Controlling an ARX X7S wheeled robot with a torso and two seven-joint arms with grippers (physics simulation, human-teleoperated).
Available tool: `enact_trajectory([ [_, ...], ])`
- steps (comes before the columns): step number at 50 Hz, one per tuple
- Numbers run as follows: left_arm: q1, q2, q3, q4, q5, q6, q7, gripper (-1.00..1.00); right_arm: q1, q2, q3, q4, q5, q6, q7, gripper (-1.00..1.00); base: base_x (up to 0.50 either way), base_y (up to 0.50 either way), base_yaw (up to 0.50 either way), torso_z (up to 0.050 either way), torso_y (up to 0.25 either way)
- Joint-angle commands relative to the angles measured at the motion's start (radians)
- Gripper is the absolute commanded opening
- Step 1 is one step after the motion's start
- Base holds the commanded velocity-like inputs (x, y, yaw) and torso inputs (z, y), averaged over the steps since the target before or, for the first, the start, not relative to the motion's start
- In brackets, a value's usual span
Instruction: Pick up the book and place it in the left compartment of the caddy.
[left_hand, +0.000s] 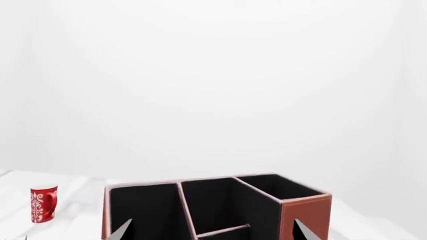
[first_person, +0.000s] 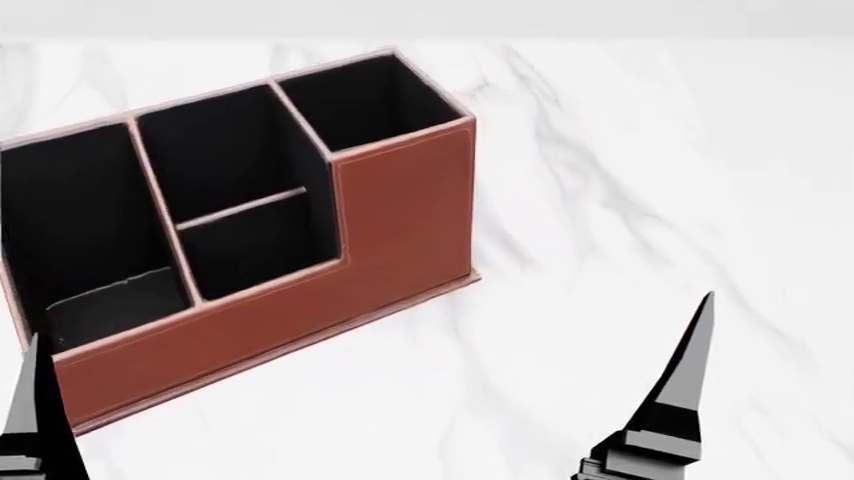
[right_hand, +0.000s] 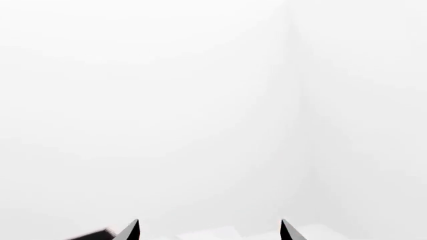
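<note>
the left compartment (first_person: 74, 215) of the caddy (first_person: 387, 230) on the marble table (first_person: 641, 180) is empty. left gripper (left_hand: 212, 231) and right gripper (right_hand: 209, 230) jaws spread wide, empty. a red mug (left_hand: 43, 203) stands beside the caddy.

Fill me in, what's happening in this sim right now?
Neither arm holds anything. The left gripper and right gripper are both open and empty. The caddy sits on the marble table, a red mug beside it. The left compartment is empty.
</note>
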Motion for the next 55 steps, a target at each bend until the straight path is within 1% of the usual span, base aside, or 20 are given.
enact_trajectory([
  [1, -0.002, -0.009, 0.000, 0.000, -0.010, 0.000, -0.010, 1.00, -0.001, 0.016, -0.014, 0.004, 0.001, 0.001, 0.013, 1.00, 0.50, 0.00, 0.00, 0.000, 0.000],
  [16, 0.000, -0.017, 0.006, -0.006, -0.014, 0.010, -0.019, 1.00, -0.001, 0.035, -0.028, 0.010, -0.014, 0.018, 0.045, 1.00, 0.50, 0.00, 0.00, 0.000, 0.001],
  [17, 0.001, -0.017, 0.007, -0.007, -0.013, 0.012, -0.019, 1.00, -0.007, 0.035, -0.036, 0.012, -0.053, -0.015, 0.050, 1.00, 0.00, 0.00, 0.00, 0.000, 0.000],
  [20, 0.001, -0.019, 0.009, -0.008, -0.013, 0.014, -0.021, 1.00, -0.004, 0.039, -0.028, 0.001, -0.036, 0.008, 0.059, 1.00, 0.00, 0.00, 0.00, 0.000, 0.003],
  [21, 0.001, -0.019, 0.010, -0.008, -0.013, 0.014, -0.022, 1.00, -0.012, 0.033, -0.023, 0.000, -0.031, -0.020, 0.054, 1.00, 0.00, 0.00, 0.00, 0.000, 0.000],
  [27, 0.000, -0.023, 0.013, -0.006, -0.016, 0.014, -0.026, 1.00, -0.018, 0.044, -0.037, 0.005, -0.047, -0.025, 0.055, 1.00, 0.00, 0.00, 0.03, 0.000, 0.000],
  [47, 0.000, -0.036, 0.015, 0.004, -0.027, 0.010, -0.043, 1.00, -0.013, 0.074, -0.060, -0.015, -0.039, -0.017, 0.061, 1.00, 0.00, 0.00, 0.50, 0.000, 0.000],
  [49, -0.015, -0.043, 0.010, 0.026, -0.044, -0.025, -0.056, 1.00, -0.016, 0.075, -0.062, -0.009, -0.040, -0.023, 0.060, 1.00, 0.00, 0.00, 0.50, 0.000, 0.000],
  [55, -0.018, -0.047, 0.009, 0.031, -0.052, -0.031, -0.063, 1.00, -0.014, 0.082, -0.073, -0.009, -0.037, -0.026, 0.057, 1.00, 0.00, 0.00, 0.50, 0.000, 0.000],
])
